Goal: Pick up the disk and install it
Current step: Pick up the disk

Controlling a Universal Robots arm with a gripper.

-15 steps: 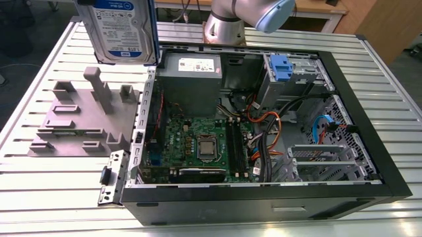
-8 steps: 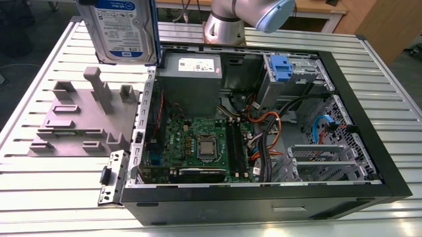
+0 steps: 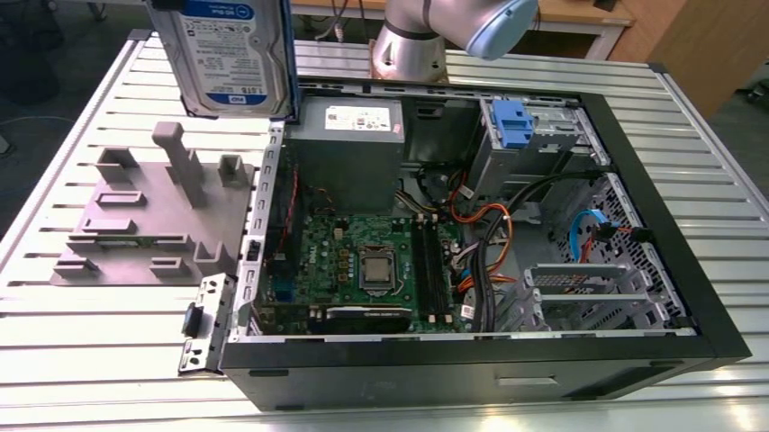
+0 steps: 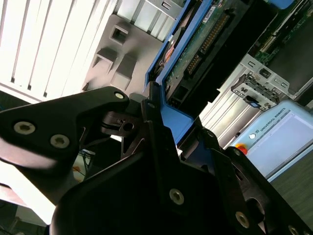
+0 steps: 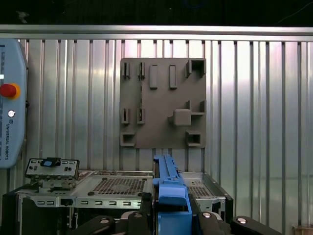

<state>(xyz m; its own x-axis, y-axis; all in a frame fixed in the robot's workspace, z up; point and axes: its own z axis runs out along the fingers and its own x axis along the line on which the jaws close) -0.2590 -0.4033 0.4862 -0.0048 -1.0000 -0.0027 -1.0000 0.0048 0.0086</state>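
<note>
Hanging upright at the upper left of the exterior view, the disk (image 3: 234,54) is clear of the table and above the grey fixture plate (image 3: 132,225). In the first wrist view the gripper (image 5: 171,218) is clamped on its blue side rail. Pick-up appears complete and installation is not yet done. Seating it, by my judgement, calls for squaring the rails to a drive cage (image 3: 547,135) in the open computer case (image 3: 673,180).

The arm (image 3: 415,40) is a smooth silver-grey metal tube, capped by a rounded pale blue joint cover (image 3: 499,27). The gripper (image 4: 164,122) is matte black throughout, built of flat angular link plates (image 4: 58,132) pinned together and studded with round silver screw heads (image 4: 176,197); 4 of these show along its links in the first wrist view.
</note>
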